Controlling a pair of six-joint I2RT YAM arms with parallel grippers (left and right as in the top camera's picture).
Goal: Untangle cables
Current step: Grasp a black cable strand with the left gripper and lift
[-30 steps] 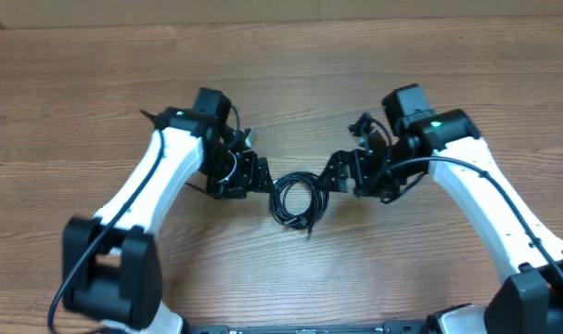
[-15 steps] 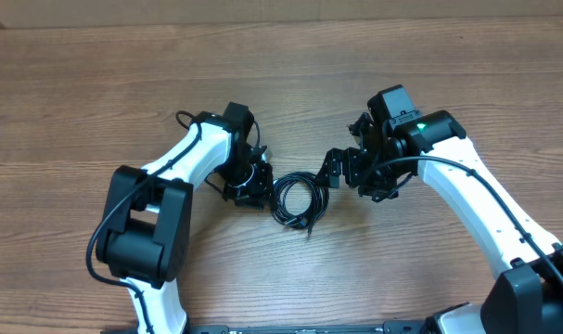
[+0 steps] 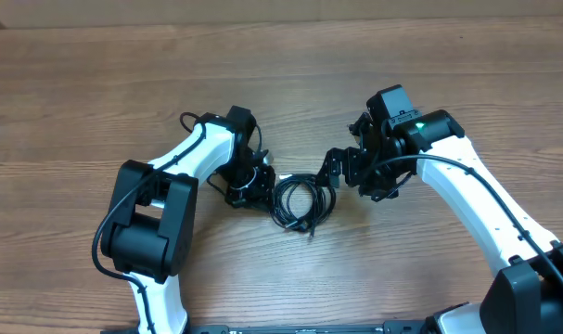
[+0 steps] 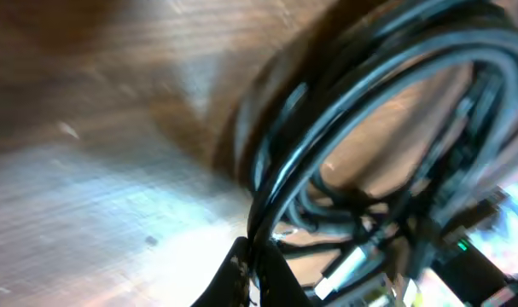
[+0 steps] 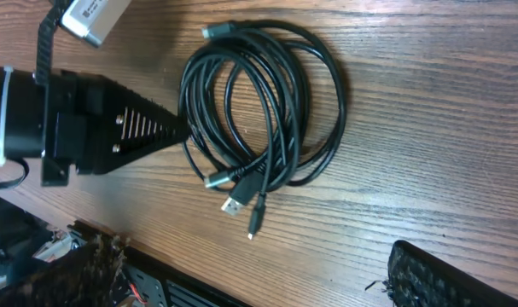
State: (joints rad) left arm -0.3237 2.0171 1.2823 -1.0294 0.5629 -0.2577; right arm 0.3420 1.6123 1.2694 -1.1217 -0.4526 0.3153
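The cables lie as one loose black coil on the wooden table between my two arms. In the right wrist view the cables show silver-tipped plugs at the coil's near side. My left gripper sits at the coil's left edge, shut on a strand. The left wrist view shows its fingertips pinched together around one black cord, with the cables looping away above. From the left, the left gripper meets the coil's rim. My right gripper stands open just right of the coil, empty.
Wooden table all around. The left arm's white links curve in from the lower left. The right arm comes in from the lower right. A dark strip runs along the table's front edge.
My left arm has swung in to the coil's left edge and its gripper has shut on a strand. The right gripper dipped slightly early on and has stayed open.
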